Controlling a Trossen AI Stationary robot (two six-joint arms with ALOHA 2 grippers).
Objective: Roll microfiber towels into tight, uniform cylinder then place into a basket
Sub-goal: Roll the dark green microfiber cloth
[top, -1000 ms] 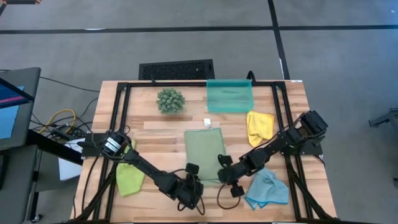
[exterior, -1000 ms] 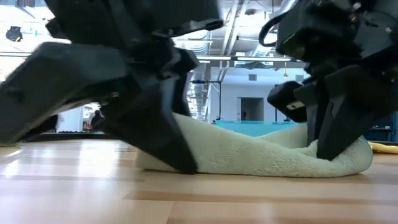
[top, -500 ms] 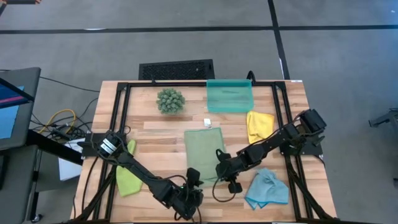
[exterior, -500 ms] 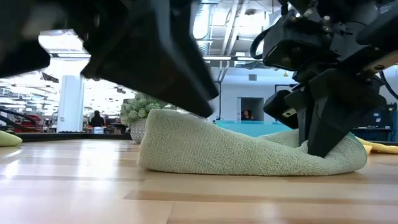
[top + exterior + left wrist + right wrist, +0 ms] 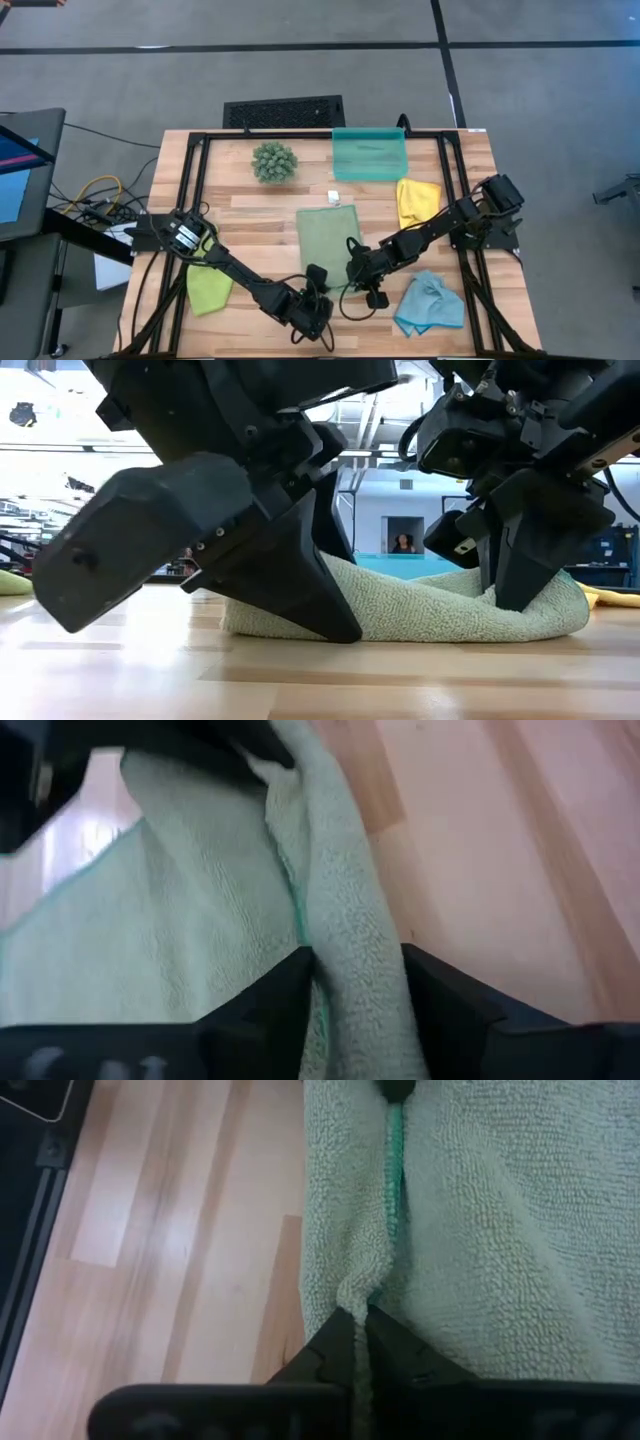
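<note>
While both arms work the near edge of the sage green towel [image 5: 329,245], the right gripper [image 5: 358,1342] is pinched nearly closed on a fold of the towel's edge, fingertips almost touching with cloth between them. Left gripper [image 5: 352,982] has its fingers spread around a thicker ridge of the same towel, cloth sitting in the gap; a firm clamp isn't clear from the views. Low view: towel's near end is bunched up off the table [image 5: 250,215], one gripper at each corner. Lime green towel [image 5: 207,283] lies at the left side, yellow towel [image 5: 417,202] at the right, light blue towel [image 5: 429,304] near right corner. Basket [image 5: 369,155] sits at the far edge, beside the plant ball [image 5: 274,161].
</note>
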